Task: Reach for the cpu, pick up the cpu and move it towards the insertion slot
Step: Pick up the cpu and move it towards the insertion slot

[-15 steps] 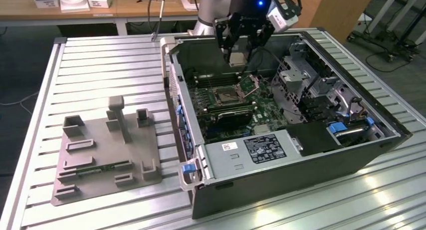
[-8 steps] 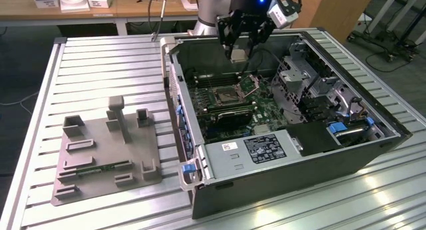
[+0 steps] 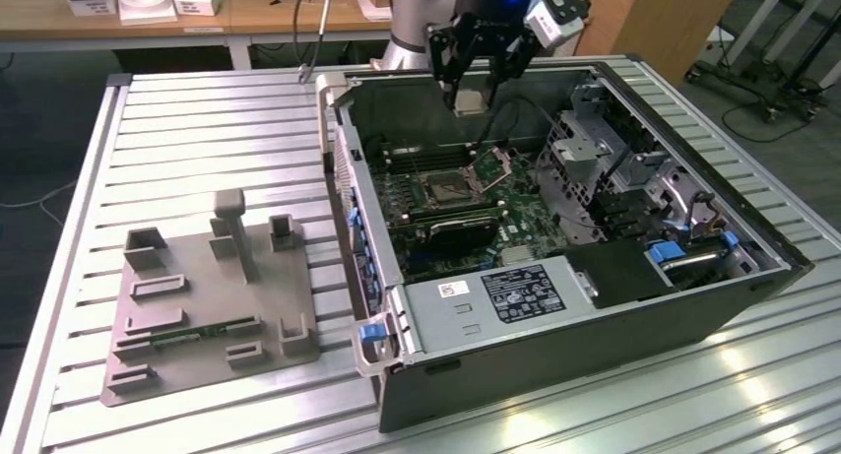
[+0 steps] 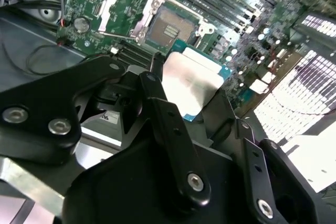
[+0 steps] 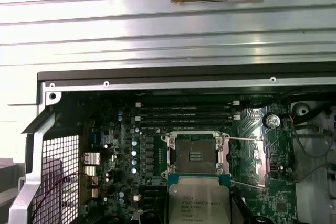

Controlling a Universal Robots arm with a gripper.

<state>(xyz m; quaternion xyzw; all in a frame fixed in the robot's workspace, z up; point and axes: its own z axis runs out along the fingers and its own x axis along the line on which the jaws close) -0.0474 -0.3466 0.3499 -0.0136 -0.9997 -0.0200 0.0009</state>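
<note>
I see my arm reaching down from the far edge of the open computer case (image 3: 578, 306), its gripper (image 3: 470, 97) pointing downward with the fingers (image 4: 173, 129) clenched on the cpu (image 4: 191, 85). The cpu hangs well above the motherboard, short of the insertion slot (image 3: 454, 185), whose plate stands open with clear air over it.

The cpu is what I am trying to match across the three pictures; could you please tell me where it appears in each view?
Exterior view: the cpu hangs in the pincer, above the open computer case.
Second wrist view: the cpu sits between the black fingers, its silvery lid facing the camera.
First wrist view: the cpu shows its printed face, just beside the socket.
Shared landmark: the insertion slot.
</note>
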